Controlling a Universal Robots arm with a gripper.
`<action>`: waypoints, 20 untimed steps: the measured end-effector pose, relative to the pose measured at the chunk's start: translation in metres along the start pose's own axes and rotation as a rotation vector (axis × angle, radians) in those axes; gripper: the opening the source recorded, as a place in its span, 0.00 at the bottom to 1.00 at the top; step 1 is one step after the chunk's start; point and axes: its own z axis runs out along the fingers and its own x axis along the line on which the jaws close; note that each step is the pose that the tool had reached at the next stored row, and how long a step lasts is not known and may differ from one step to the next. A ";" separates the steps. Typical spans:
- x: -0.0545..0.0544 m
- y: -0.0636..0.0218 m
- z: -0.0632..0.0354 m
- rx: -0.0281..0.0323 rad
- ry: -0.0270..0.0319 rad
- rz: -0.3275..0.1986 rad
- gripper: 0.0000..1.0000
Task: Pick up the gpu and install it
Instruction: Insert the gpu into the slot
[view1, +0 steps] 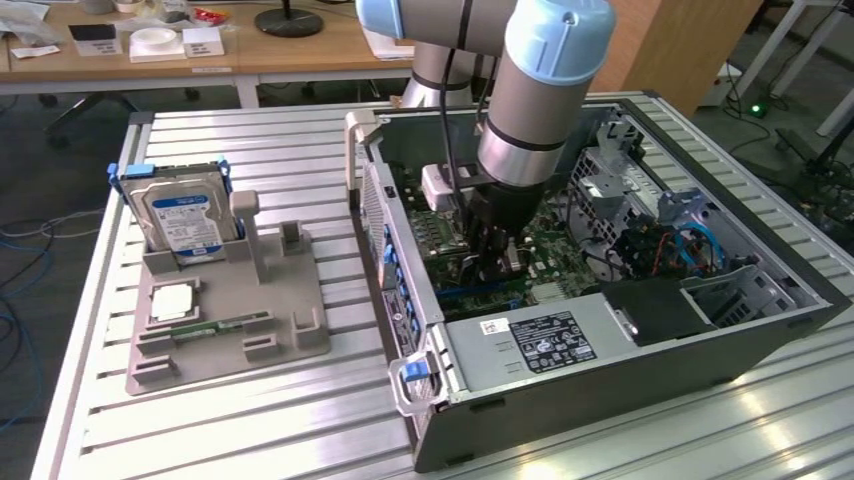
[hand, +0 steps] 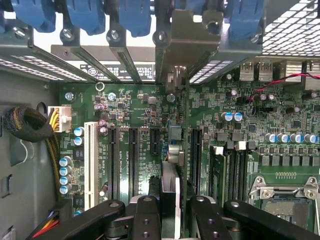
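GPU card (hand: 172, 165), clamped edge-on in the claw (hand: 170, 210), hangs inside the open computer case (view1: 747, 330) just above the motherboard (hand: 280, 130), so installation is underway, and seating calls for lining its edge with an expansion slot (hand: 195, 155).

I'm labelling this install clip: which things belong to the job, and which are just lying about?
Job: black gripper, shut on the thin green circuit-board card with silver bracket; green motherboard; open grey computer case.
Lying about: boxy silver hard drive with blue label; narrow green memory stick; grey plastic holder.
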 end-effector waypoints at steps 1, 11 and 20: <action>0.000 0.0000 0.0000 0.0000 0.0001 0.000 0.28; -0.001 0.0000 -0.0001 -0.0002 0.0003 0.000 0.28; -0.001 0.0000 0.0027 -0.0002 0.0003 0.000 0.28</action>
